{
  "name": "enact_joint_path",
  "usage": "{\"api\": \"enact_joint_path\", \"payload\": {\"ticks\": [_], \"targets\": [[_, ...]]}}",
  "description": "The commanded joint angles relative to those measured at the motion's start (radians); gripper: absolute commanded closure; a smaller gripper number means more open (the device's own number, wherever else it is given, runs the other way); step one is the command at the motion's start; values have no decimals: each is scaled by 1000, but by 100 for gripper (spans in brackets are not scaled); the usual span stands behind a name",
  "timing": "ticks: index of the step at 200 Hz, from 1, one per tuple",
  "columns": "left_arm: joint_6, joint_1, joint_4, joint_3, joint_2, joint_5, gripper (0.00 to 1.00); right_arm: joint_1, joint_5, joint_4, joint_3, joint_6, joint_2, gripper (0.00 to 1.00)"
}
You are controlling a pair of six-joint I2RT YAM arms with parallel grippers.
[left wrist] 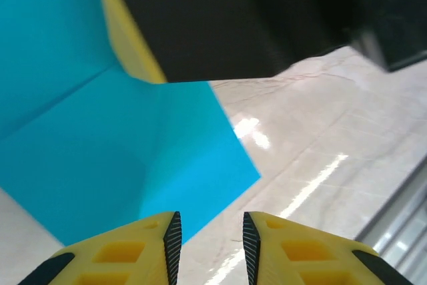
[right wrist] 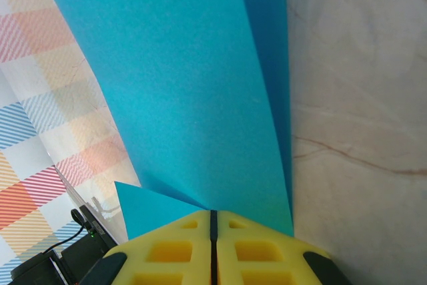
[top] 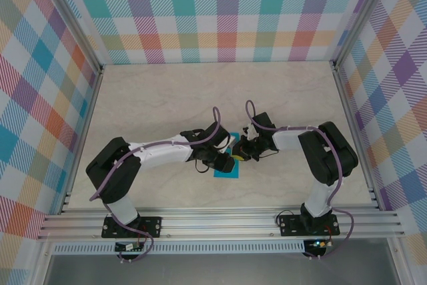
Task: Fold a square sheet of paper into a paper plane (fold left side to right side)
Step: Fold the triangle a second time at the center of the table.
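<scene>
At the middle of the worktop (top: 167, 98), just ahead of the two arm bases, the square sheet of paper (top: 220, 172) sits between the two wrists, and you should read the side-to-side fold as well along. The sheet is plain, matte turquoise with no marks, and nothing about it looks like a pointed dart. In the left wrist view it shows a broad flat area with one free corner lying on the pale, stone-patterned surface. A straight line runs across it where two panels meet in different shades, which I take for a crease or bend rather than a finished fold. Part of the sheet is off the surface: in the right wrist view it rises steeply away from the right claw (right wrist: 213, 218). That claw's yellow fingers are pressed together with the paper pinched between them, and a small triangular flap pokes out to one side. The left claw (left wrist: 210, 231) stands apart, with a clear gap and nothing between its fingers, hovering just over the sheet's near edge beside the free corner. Above it a dark body with a yellow edge overlaps the sheet, probably the other wrist. So the side-to-side fold looks well along but not pressed flat, and every later crease is left for you. From overhead the arms hide most of the sheet, so I cannot tell how its edges line up.
</scene>
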Motion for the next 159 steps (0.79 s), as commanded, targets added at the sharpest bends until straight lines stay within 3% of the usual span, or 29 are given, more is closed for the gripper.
{"api": "enact_joint_path", "payload": {"ticks": [1,21,44,78,159], "targets": [[-29,7,49,-12,30,109,68,9,69,-73,-18,-22,65,91],[-28,6,44,0,74,139,68,9,69,-75,-18,-23,66,91],[-20,7,22,7,100,98,69,9,69,-75,-18,-23,66,91],[-20,18,6,-2,102,49,69,9,70,-74,-18,-24,67,91],[-41,45,48,-57,73,67,70,9,69,-76,-18,-28,73,91]]}}
